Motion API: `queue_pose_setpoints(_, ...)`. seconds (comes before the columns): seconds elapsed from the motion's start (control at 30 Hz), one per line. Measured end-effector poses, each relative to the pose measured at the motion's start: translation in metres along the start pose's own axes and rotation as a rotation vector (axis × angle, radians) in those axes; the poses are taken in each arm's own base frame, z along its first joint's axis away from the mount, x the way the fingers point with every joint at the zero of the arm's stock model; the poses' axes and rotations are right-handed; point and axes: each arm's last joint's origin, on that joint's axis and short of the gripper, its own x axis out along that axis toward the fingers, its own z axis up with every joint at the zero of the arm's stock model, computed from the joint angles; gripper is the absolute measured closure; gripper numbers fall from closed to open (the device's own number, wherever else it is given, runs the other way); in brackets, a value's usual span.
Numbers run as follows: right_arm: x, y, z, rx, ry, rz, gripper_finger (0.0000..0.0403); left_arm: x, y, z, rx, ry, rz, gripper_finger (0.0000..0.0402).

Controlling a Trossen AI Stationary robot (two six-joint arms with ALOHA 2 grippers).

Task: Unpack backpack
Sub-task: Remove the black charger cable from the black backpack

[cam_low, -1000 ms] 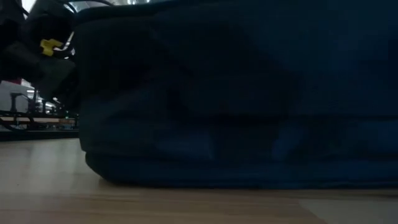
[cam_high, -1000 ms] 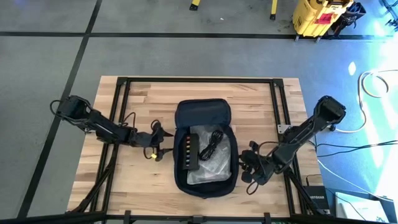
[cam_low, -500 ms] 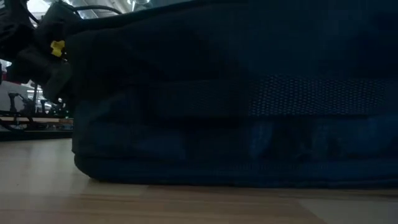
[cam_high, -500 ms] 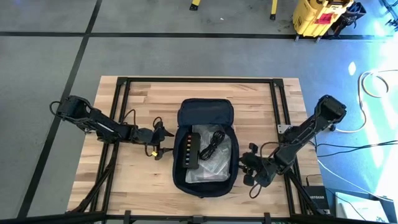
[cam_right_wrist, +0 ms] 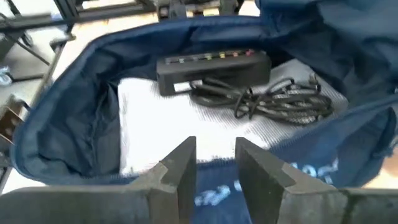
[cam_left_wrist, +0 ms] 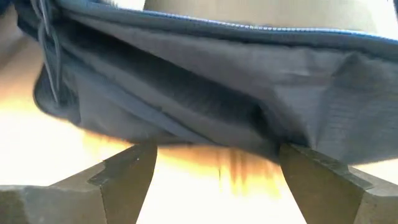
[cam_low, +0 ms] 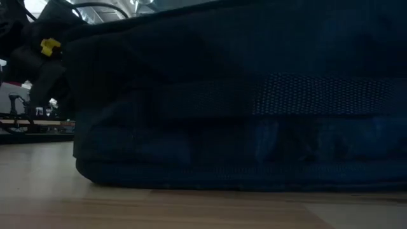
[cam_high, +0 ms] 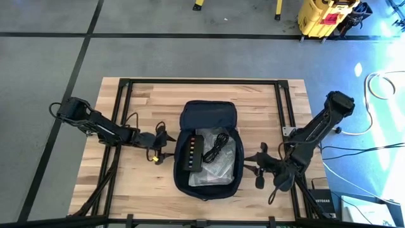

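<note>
The backpack [cam_high: 207, 149] lies open on its back at the table's middle, dark navy, its near side filling the low view [cam_low: 241, 127]. Inside it a black box with coloured dots [cam_right_wrist: 214, 68] and a coiled black cable [cam_right_wrist: 273, 99] rest on a clear plastic bag [cam_right_wrist: 161, 124]. My left gripper [cam_high: 163, 147] stands open just off the backpack's left side [cam_left_wrist: 205, 93], its fingers wide apart and touching nothing. My right gripper [cam_high: 257, 171] hovers to the right of the backpack, above its right rim [cam_right_wrist: 249, 180]. A narrow gap shows between its fingers [cam_right_wrist: 214, 165], and nothing is in it.
Black frame rails [cam_high: 123, 126] run along the wooden table [cam_high: 139, 187] on both sides of the backpack. Bare wood lies beyond the backpack's far end and at the near left. A yellow container [cam_high: 323, 16] stands on the floor beyond the far right corner.
My right gripper has risen and drawn back from the backpack's right side toward the table's right edge, turning as it went. The backpack has shifted a little toward the table's left, and its near side has changed shape.
</note>
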Motion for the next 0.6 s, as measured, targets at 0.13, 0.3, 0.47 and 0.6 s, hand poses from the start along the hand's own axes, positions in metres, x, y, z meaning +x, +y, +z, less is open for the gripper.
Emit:
queue_pose_setpoints(0.13,0.0,0.004,0.004,-0.023,-0.03,0.029,0.0308,0.0,0.001,-0.004,0.008,0.04,0.006,0.008)
queue_pose_setpoints(0.3,0.0,0.007,0.008,-0.045,-0.057,0.052,0.0308,0.0,-0.001,0.001,0.001,-0.012,-0.022,0.008)
queue_pose_setpoints(0.47,-0.001,0.01,0.011,-0.048,-0.077,0.065,0.0308,0.006,-0.003,0.007,0.019,-0.018,-0.035,0.008)
queue_pose_setpoints(0.6,-0.003,0.014,0.018,-0.053,-0.093,0.07,0.0308,0.014,-0.005,0.009,0.024,0.002,-0.036,0.008)
